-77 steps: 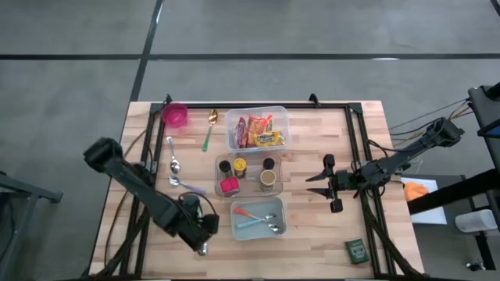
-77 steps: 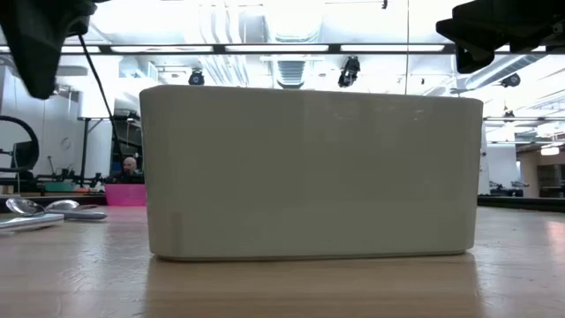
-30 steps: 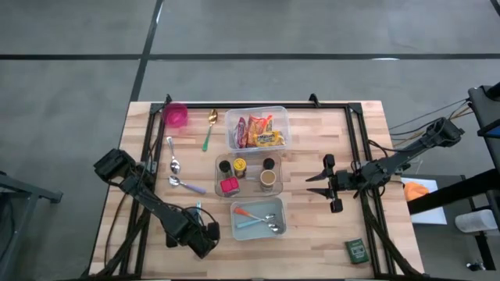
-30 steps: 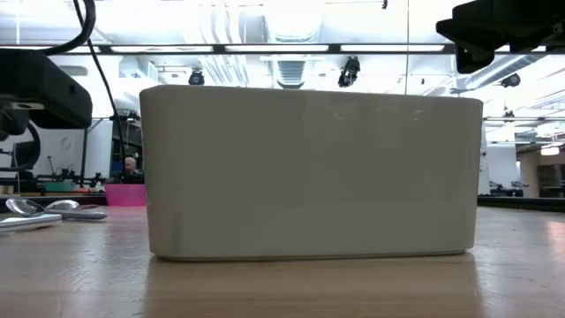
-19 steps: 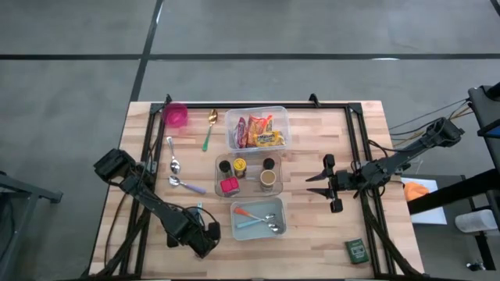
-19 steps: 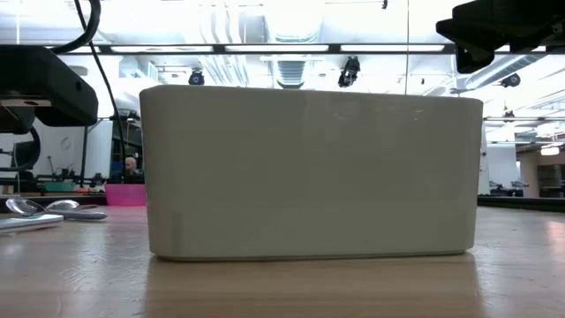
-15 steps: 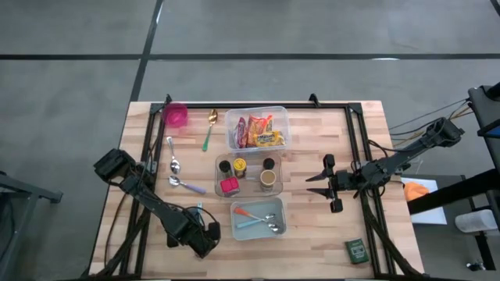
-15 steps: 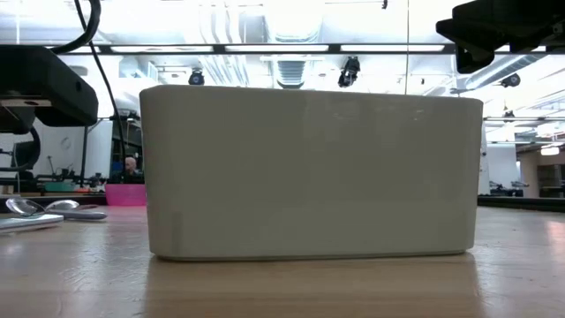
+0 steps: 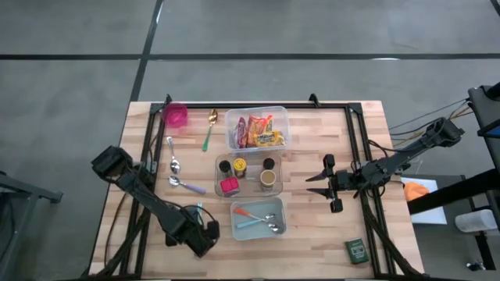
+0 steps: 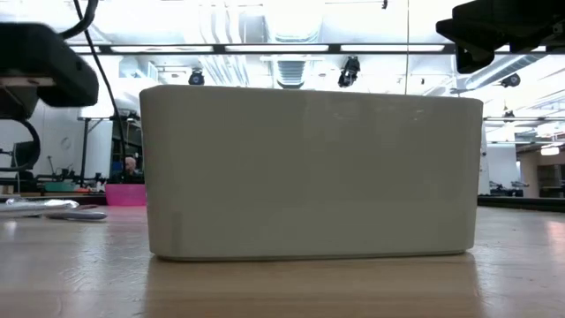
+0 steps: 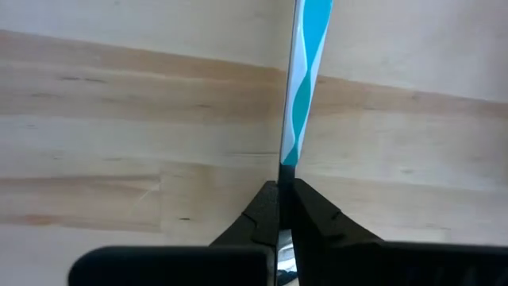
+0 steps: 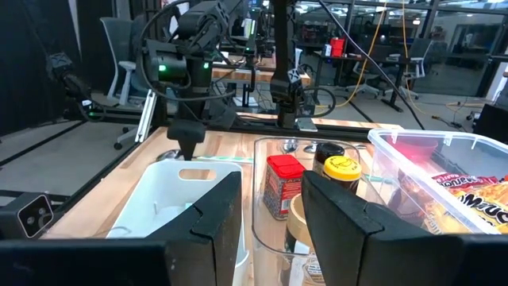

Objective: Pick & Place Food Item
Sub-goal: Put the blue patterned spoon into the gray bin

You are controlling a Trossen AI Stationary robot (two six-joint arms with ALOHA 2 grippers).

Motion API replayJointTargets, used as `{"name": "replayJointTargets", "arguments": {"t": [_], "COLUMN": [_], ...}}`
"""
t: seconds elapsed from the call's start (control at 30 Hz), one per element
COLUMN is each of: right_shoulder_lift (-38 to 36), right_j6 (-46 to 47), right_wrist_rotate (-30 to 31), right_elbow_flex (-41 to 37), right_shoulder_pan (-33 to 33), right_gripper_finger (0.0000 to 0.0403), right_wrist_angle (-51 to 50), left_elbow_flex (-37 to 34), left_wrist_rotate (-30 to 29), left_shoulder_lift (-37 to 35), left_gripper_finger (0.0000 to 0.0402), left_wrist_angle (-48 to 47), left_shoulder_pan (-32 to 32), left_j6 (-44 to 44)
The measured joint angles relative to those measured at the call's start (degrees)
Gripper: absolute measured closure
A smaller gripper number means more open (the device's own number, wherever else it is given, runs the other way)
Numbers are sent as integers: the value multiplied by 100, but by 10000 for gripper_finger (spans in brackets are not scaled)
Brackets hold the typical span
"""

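A utensil with a teal-and-white handle lies on the wooden table near its front left. Seen from above, the handle runs toward the far edge. My left gripper points straight down and is shut on it. The food sits farther back: snack packets in a clear bin and jars in a clear tray. My right gripper hangs level at the right, open with nothing between its fingers. My left gripper pinches the handle's near end between its two fingertips, coming from above and pointing down. The handle runs out from the fingers along the tabletop toward the far edge. A bit of shiny metal shows behind the fingertips. Whether the utensil is off the wood, I cannot tell.
A white bin holding utensils stands just right of my left gripper and fills the low view. Loose spoons, a green-handled spoon and a pink cup lie at far left. A green box sits front right.
My left arm has come down in the low view, while its gripper has moved a little toward the front edge and shut on the utensil near the white bin. My right arm has kept still.
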Motion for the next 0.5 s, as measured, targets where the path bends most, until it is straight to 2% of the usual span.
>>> {"name": "replayJointTargets", "arguments": {"t": [0.13,0.3,0.5], "right_shoulder_lift": [2,2,1], "right_j6": [0,0,0], "right_wrist_rotate": [1,1,1], "right_elbow_flex": [0,0,0], "right_shoulder_pan": [2,2,1], "right_gripper_finger": [273,273,273], "right_wrist_angle": [0,-2,0], "left_elbow_flex": [-4,33,407], "left_wrist_rotate": [-296,-954,-1741], "left_shoulder_lift": [-231,-566,-759], "left_gripper_finger": [390,390,390], "left_wrist_angle": [-103,-338,-1005], "left_shoulder_pan": [-9,-65,-118], "left_j6": [14,354,900]}}
